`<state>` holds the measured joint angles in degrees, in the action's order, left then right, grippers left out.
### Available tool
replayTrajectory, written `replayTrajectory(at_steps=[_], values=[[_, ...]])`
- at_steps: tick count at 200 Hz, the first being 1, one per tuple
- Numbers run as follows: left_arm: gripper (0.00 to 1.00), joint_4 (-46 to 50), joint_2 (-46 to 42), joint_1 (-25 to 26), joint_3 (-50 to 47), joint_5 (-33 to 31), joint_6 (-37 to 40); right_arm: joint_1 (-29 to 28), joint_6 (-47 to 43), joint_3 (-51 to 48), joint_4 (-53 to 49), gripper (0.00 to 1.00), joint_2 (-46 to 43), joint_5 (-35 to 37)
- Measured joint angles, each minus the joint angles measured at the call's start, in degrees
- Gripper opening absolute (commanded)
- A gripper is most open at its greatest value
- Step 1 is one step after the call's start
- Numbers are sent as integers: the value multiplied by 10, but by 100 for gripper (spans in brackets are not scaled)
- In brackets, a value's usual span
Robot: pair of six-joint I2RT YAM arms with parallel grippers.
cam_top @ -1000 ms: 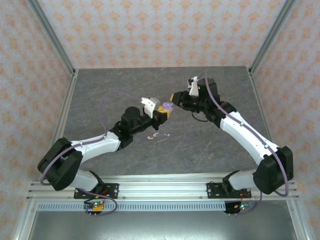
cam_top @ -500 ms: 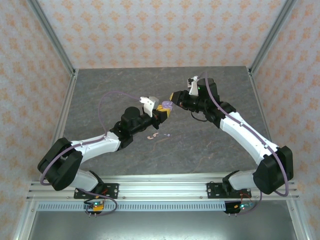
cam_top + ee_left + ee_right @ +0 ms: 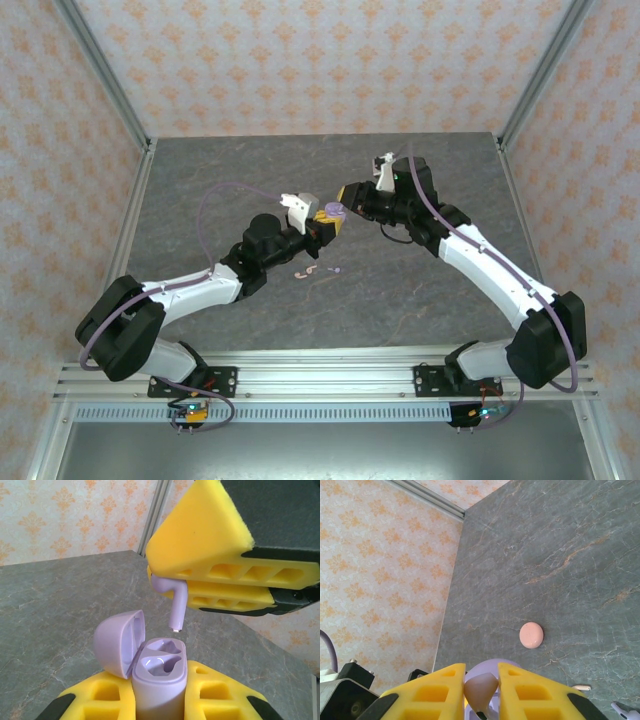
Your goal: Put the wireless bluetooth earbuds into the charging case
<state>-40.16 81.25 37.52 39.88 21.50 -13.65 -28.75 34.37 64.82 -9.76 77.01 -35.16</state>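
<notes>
- The left gripper [image 3: 157, 702] is clenched on a lilac round plastic charging case [image 3: 159, 677], held upright with its lid hinged open and its sockets apparently empty.
- The right gripper [image 3: 172, 577] pinches the head of a lilac stemmed earbud [image 3: 176, 602] between yellow foam pads. The stem points down, its tip just above the case and not touching.
- Over the past second both arms have barely shifted in the top view, so alignment looks nearly settled and lowering likely follows.
- Two pale pink earbuds [image 3: 301, 273] and a second lilac earbud [image 3: 335, 268] wait on the grey marbled table [image 3: 420, 300].
</notes>
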Motion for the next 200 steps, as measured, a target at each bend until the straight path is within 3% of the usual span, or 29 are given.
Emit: replayTrajectory(at_steps=[170, 200], values=[[12, 1, 7, 0, 14, -12, -19, -9, -1, -8, 0, 21, 7, 12], [12, 1, 7, 0, 14, -12, -19, -10, -1, -8, -2, 28, 7, 17]])
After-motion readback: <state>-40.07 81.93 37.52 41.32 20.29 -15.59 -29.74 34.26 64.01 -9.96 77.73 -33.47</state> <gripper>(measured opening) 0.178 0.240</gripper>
